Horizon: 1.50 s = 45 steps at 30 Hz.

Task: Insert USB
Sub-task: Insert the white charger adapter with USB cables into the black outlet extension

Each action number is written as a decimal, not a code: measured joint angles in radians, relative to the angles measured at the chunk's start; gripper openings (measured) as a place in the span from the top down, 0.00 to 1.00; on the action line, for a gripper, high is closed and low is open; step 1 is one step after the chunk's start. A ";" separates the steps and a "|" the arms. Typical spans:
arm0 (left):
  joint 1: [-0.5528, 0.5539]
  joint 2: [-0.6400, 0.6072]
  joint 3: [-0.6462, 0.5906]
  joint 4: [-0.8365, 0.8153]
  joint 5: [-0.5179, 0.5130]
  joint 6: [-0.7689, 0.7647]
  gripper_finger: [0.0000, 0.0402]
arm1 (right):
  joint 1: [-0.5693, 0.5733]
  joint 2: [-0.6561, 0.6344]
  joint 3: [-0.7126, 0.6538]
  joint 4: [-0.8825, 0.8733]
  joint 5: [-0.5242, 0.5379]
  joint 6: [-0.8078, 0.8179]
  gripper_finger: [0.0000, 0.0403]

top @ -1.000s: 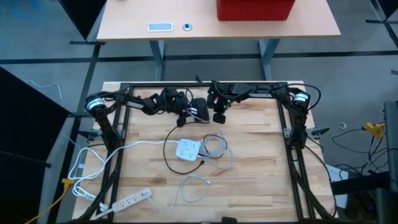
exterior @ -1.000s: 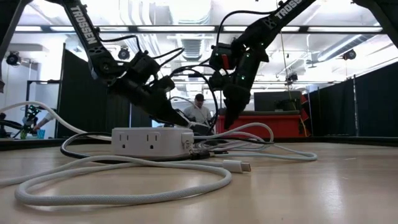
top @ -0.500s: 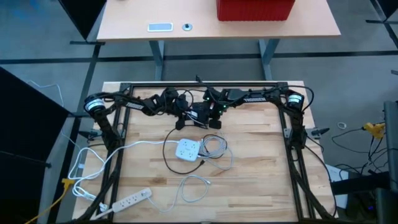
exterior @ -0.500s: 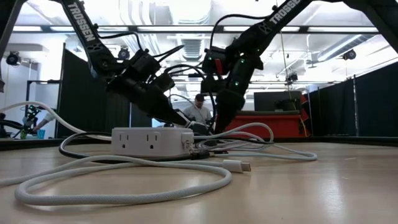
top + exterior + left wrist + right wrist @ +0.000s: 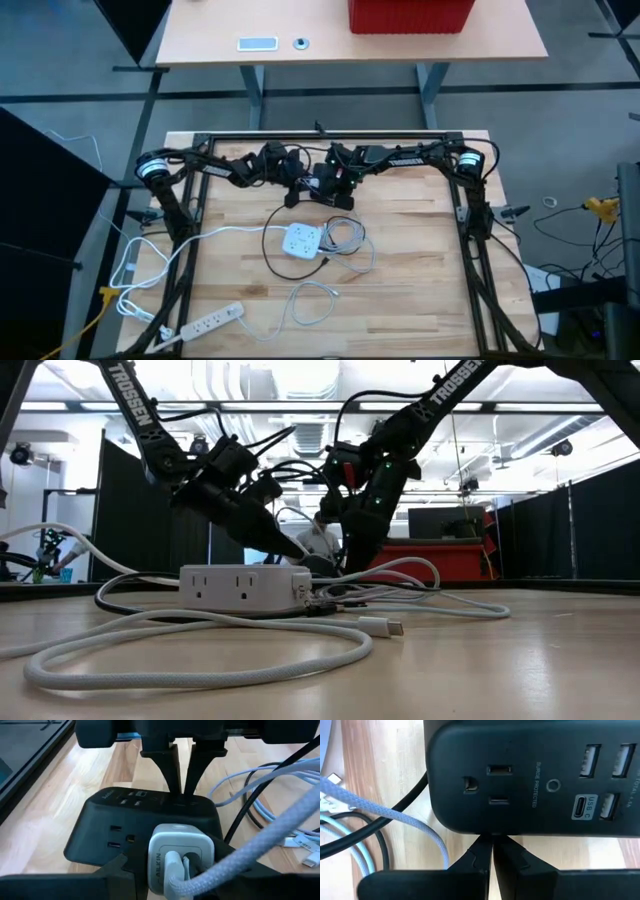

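A black power block (image 5: 150, 820) with outlets and USB ports (image 5: 602, 780) sits at the table's far middle (image 5: 320, 180). A white adapter (image 5: 180, 855) with a braided white cable is plugged into its near face. My left gripper (image 5: 300, 186) comes from the left and is shut on the block. My right gripper (image 5: 340, 192) comes from the right, fingers shut (image 5: 492, 851), at the block's opposite edge. A loose USB plug (image 5: 385, 627) on a white cable lies on the table near a white power cube (image 5: 301, 240). My left gripper has one finger (image 5: 120, 867) on each side of the white adapter, against the black block's near end (image 5: 100, 855). It slants down from the table's left. Whether the pads bear on the block or the adapter is hidden. My right gripper's shut fingertips (image 5: 182, 787) touch the black block's edge (image 5: 492, 832) below the outlet face. They point down at it from above.
Coiled white and grey cables (image 5: 345, 238) lie beside the white power cube. A black cord (image 5: 268, 255) loops off it. A white power strip (image 5: 210, 320) lies at the near left. A metal frame (image 5: 330, 135) borders the table.
My right gripper has moved toward the table's left and down, closing in on the black block until its shut tips reach the block's edge. My left gripper and the block have stayed where they were.
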 joint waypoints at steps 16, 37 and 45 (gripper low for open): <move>-0.021 0.085 -0.002 0.130 0.127 -0.007 0.68 | 0.001 0.005 0.000 -0.052 -0.041 -0.019 1.00; -0.021 0.111 -0.005 0.198 0.081 -0.015 0.61 | 0.000 0.007 0.001 -0.072 -0.038 0.059 1.00; -0.017 0.040 -0.005 0.087 -0.004 -0.020 0.08 | 0.000 0.005 0.004 -0.049 -0.033 0.034 1.00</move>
